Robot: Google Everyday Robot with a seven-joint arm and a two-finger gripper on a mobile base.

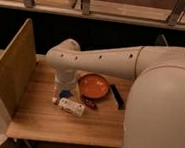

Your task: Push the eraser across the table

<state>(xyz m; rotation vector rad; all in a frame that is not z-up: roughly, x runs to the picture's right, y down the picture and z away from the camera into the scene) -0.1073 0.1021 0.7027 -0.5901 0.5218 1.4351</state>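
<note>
The eraser (116,96) is a slim black bar lying on the wooden table (55,122), just right of the orange bowl (93,85). My white arm reaches in from the right and bends down at the table's back left. The gripper (64,87) hangs there, left of the bowl and high above a flat blue piece (65,93). It is well apart from the eraser, with the bowl between them.
A white labelled bottle (71,106) lies on its side in front of the gripper. A small dark red item (88,103) lies in front of the bowl. An upright wooden side panel (14,64) bounds the table's left side. My arm's large shoulder covers the right side.
</note>
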